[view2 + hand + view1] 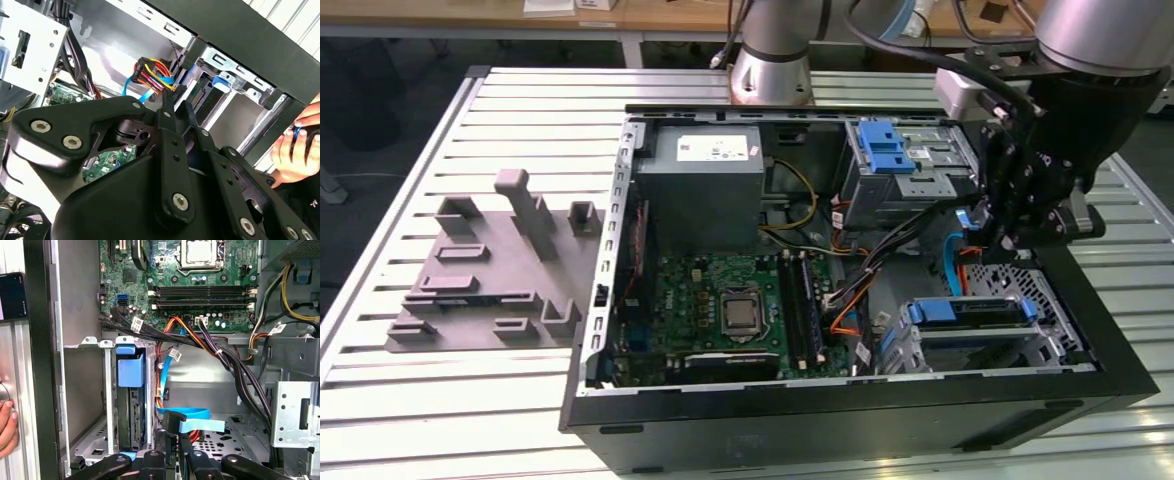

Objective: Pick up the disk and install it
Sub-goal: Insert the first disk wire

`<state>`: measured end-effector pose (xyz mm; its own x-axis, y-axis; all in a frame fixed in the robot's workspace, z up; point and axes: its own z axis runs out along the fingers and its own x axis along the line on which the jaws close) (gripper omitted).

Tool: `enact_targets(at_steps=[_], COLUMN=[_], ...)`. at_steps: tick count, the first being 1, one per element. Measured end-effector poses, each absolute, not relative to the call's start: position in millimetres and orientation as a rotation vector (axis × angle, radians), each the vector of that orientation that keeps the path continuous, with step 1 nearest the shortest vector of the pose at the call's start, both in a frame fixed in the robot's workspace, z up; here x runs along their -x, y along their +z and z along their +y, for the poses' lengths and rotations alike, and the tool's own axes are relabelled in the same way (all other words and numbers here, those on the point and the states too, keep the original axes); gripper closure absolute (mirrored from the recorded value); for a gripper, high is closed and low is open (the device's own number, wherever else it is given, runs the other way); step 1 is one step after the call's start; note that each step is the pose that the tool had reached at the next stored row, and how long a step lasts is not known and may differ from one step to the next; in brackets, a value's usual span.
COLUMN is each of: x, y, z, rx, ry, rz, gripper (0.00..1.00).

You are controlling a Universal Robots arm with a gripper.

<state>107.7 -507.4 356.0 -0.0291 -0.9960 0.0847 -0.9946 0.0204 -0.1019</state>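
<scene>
Gripper (1017, 243) fingers slightly apart, low inside the open computer case (854, 415), disk (969, 312) with blue carrier seated in drive cage (1034, 345), white sticker on power supply (708, 190) unreadable

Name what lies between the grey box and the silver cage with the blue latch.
In the exterior view, yellow and black wires cross the gap between grey box and silver cage.

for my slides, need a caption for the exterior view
Robot arm's pincer reaches into an open computer case above the disk seated in its bay.
</scene>
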Motion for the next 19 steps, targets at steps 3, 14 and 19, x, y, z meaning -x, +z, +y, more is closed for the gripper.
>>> enact_targets(at_steps=[3,14,19], x=[-106.4,-106.7,-108.1], y=[356.0,353.8,353.2], z=[-505.9,-504.1,-502.1], rx=[2.181,2.195,2.196], ry=[-0.21,-0.247,-0.248], rz=[2.236,2.248,2.249], gripper=[0.75,0.75,0.75])
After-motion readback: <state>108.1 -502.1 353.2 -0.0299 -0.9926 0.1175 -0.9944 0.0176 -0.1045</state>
